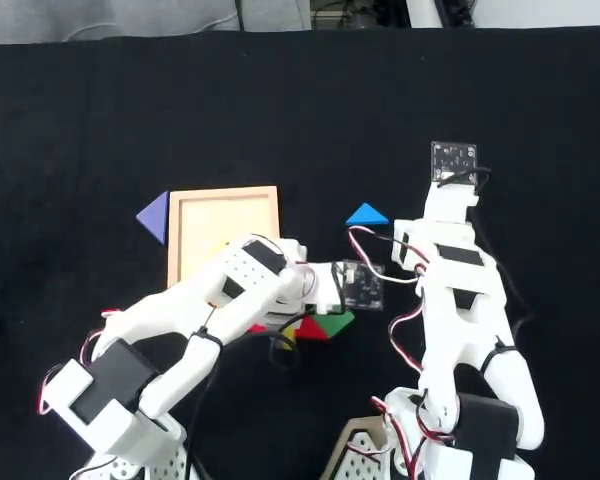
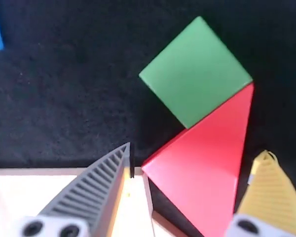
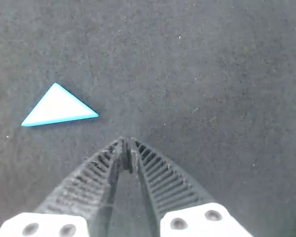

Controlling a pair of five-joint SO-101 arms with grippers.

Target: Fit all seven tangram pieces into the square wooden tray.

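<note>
on the black desk [image 1: 80, 120], the square wooden tray [image 1: 225, 191] waits. right jaws sit pinched together, empty; left jaws stand wide astride the red triangle piece [image 2: 202, 163] beside the tray's corner. pickup step, i judge: squeeze, then lift.

Soft, even light over a matte black worktop [image 1: 80, 130].
Shadows are faint; the blue triangle [image 3: 56, 107] glares nearly white, and the wooden tray [image 2: 10, 197] washes out pale.
</note>
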